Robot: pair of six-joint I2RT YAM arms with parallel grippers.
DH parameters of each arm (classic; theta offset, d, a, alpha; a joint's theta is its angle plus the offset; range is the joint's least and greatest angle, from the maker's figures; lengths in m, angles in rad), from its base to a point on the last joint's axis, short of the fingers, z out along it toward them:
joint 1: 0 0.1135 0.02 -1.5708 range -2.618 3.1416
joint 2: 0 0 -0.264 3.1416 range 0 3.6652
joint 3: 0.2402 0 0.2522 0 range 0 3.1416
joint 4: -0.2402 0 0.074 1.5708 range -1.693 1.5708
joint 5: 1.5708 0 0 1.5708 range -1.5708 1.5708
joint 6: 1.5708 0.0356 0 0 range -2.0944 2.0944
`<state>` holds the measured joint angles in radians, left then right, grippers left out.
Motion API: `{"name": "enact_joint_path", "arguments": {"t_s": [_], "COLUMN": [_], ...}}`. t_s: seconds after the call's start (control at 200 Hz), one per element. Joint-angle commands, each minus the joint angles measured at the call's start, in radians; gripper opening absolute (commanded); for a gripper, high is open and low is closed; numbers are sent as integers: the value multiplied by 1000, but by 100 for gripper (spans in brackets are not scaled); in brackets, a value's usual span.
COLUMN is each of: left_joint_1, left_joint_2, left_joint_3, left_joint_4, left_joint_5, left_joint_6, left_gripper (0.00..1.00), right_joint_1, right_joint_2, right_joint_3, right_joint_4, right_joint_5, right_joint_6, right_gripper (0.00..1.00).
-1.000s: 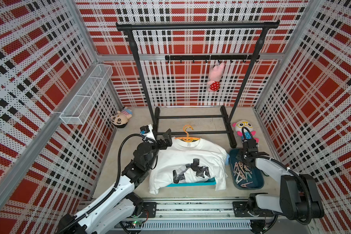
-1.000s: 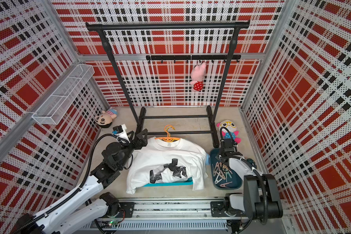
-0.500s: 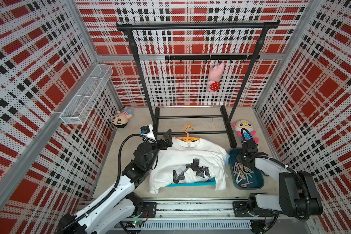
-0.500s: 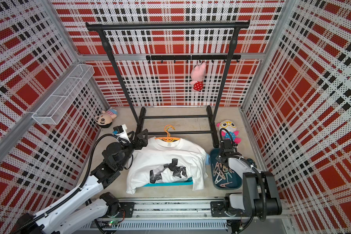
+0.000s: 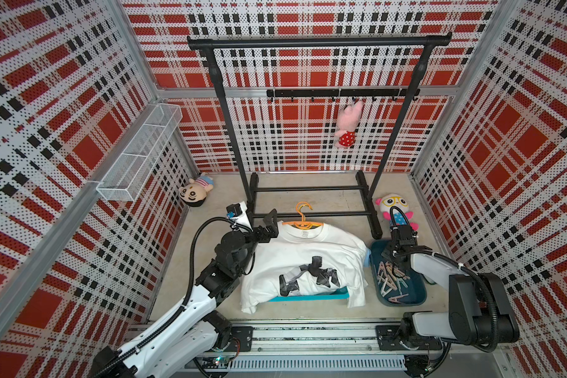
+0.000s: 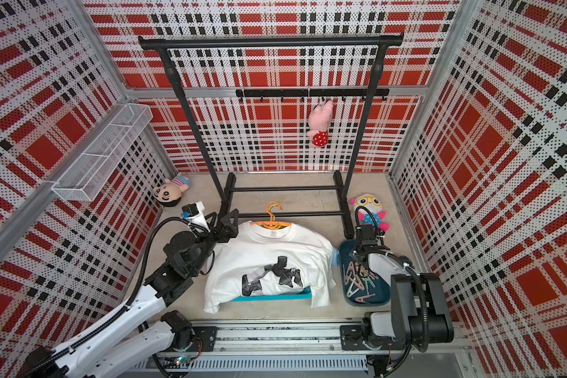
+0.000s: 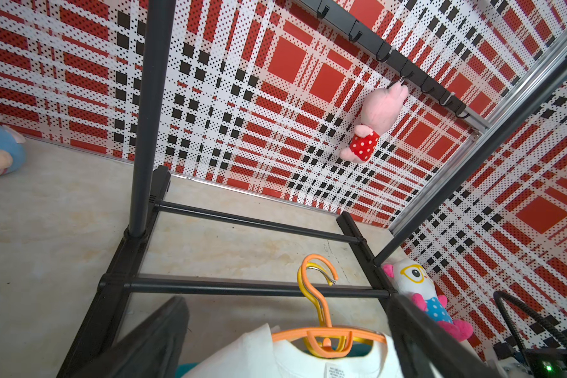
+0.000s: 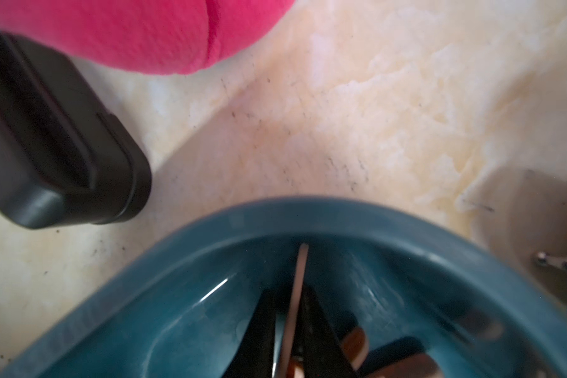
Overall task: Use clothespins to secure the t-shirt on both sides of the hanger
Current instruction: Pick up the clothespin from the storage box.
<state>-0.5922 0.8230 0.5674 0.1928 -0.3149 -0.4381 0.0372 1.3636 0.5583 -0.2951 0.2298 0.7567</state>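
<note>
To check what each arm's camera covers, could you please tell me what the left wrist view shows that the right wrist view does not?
Only the left wrist view: the orange hanger inside the white t-shirt, the hanging pink pig toy, and the open left gripper. Only the right wrist view: the blue tray and a clothespin pinched in the right gripper. Both: the beige floor, the black rack and the plush toy with glasses.

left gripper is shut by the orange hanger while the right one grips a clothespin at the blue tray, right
Not shut: the left gripper is open, fingers spread wide beside the orange hanger, as the left wrist view shows. The rest holds.
</note>
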Motion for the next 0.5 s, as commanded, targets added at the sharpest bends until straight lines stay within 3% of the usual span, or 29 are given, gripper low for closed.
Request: {"name": "enact_joint_path", "arguments": {"t_s": [0.0, 0.271, 0.496], "left_joint_1": [-13, -31, -56], "left_joint_2": [-15, -33, -9], "left_joint_3": [20, 37, 133], "left_joint_4": [-4, -11, -100], "left_joint_5": [-4, -21, 0], "left_joint_6": [19, 34, 102], "left_gripper": [98, 97, 99], "right_joint_1": [-14, -19, -20], "right_joint_2": [21, -27, -169], "right_joint_3": [-10, -17, -6], "right_joint_4": [3, -10, -75], "right_joint_5": [3, -14, -18], "right_joint_6": [29, 28, 11], "right_gripper": [15, 6, 1]}}
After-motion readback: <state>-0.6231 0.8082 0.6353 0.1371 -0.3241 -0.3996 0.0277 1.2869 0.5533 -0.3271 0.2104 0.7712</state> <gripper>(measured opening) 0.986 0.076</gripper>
